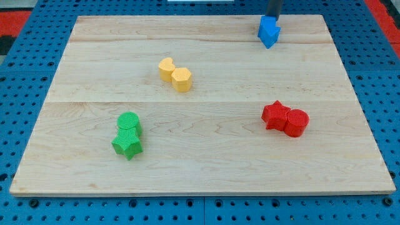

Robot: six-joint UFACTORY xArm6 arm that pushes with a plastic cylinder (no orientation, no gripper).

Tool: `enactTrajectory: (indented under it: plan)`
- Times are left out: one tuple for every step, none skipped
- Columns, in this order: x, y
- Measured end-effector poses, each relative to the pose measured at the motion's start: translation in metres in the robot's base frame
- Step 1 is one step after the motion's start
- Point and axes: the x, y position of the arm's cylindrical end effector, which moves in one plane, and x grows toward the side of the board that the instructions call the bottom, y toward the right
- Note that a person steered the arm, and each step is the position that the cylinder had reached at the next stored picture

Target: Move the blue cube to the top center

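The blue cube (269, 32) sits near the view's top edge of the wooden board (200, 144), right of centre. My tip (272, 19) comes down from the view's top and stands right behind the cube, at its upper right side, apparently touching it. The rod's upper part is cut off by the frame.
Two yellow blocks (175, 74), a rounded one and a hexagonal one, touch each other left of centre. A green cylinder (129, 123) and a green star (127, 145) sit at the lower left. A red star (275, 115) and a red cylinder (297, 122) sit at the right.
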Motion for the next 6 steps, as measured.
enactTrajectory:
  plan:
    - [0.002,-0.001]
    - [0.002,0.035]
    - [0.023,0.073]
    - [0.035,0.072]
    - [0.035,0.059]
    - [0.035,0.031]
